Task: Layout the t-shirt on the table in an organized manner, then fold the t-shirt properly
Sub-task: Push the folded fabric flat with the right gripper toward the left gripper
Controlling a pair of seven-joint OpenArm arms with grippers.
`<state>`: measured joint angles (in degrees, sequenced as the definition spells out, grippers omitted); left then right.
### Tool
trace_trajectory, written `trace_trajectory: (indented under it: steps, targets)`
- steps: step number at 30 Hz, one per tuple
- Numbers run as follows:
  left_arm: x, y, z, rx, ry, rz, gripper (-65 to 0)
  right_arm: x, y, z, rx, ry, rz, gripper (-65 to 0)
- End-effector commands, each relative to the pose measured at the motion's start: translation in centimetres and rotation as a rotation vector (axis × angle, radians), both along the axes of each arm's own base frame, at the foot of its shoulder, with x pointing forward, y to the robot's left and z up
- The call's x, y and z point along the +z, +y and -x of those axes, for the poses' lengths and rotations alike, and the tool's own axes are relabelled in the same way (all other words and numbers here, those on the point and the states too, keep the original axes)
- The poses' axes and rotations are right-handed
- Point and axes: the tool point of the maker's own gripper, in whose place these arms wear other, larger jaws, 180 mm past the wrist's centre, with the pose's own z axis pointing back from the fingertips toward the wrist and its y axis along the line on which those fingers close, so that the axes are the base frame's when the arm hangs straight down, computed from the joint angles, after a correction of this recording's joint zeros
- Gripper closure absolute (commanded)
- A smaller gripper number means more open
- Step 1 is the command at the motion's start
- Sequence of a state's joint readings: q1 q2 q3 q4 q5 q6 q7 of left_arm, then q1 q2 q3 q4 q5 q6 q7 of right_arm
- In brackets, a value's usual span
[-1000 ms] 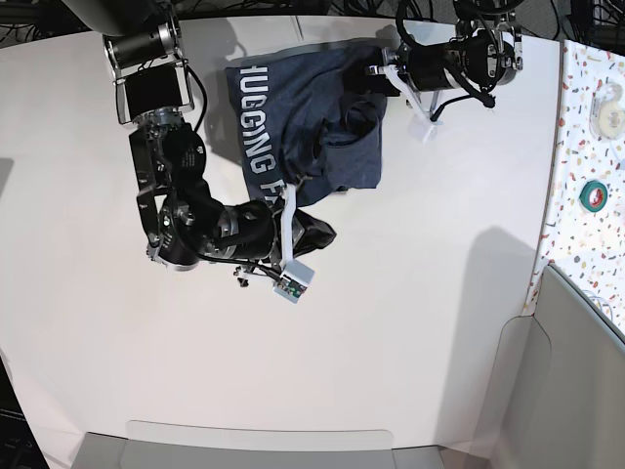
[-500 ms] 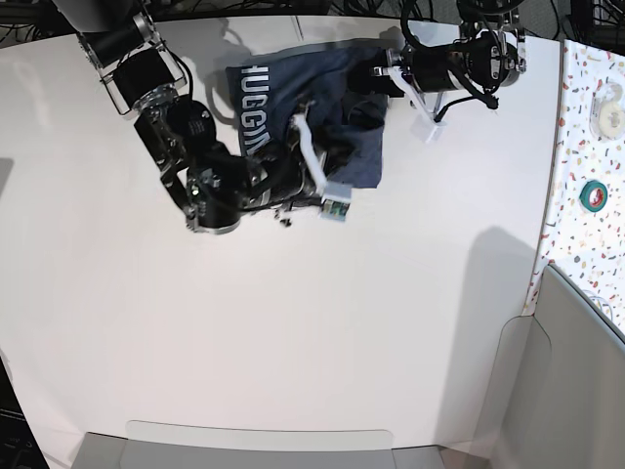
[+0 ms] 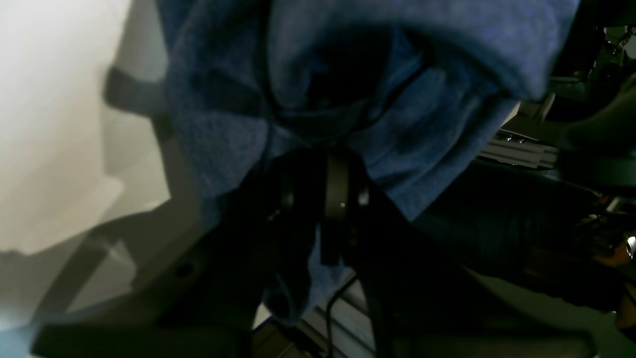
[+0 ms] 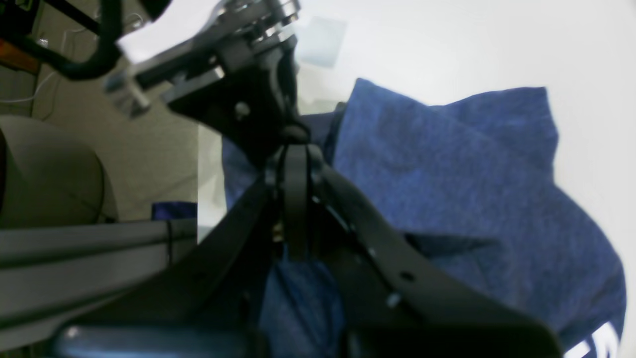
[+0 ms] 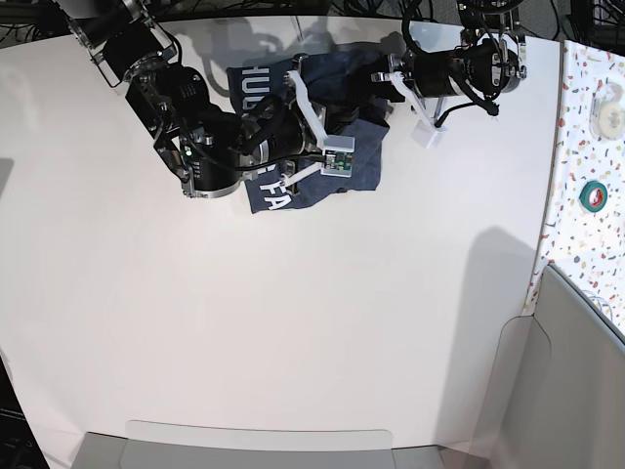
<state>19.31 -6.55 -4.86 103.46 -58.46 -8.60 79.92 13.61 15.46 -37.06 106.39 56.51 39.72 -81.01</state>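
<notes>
Base view, bunched t-shirt [image 5: 356,161], lettering running top-to-bottom, left gripper [image 5: 376,73] [image 5: 293,73] pinching its far edge

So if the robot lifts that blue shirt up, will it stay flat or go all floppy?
Probably floppy: the t-shirt already lies bunched in soft folds and creases. It would likely sag from wherever it is pinched. It looks light, and unlikely to slide far on the table.
</notes>
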Motion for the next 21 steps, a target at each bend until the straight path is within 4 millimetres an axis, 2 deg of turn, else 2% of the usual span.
trace_trajectory:
  steps: [1, 7, 12, 16, 21]
  targets:
    - [0.4, 0.2, -0.5, -0.005, -0.021, -0.006, -5.8, 0.9, 0.2, -0.4, 0.004, -0.024, -0.030, 0.0]
    - [-0.1, 0.3, -0.3, -0.001, -0.003, -0.003, -5.8, -0.1, -1.0, -1.4, -0.009, -0.046, 0.034, 0.0]
    - [-0.2, 0.3, -0.3, -0.001, 0.001, -0.002, -5.8, -3.5, -1.8, -3.3, 0.001, -0.091, 0.208, 0.0]
    - [-0.2, 0.1, -0.2, -0.005, 0.002, 0.000, -5.8, -5.2, -0.5, -4.4, 0.018, -0.123, 0.290, 0.0]
    - [-0.2, 0.3, -0.3, -0.002, 0.001, -0.003, -5.8, -5.7, 2.9, -5.5, 0.039, -0.171, 0.329, 0.0]
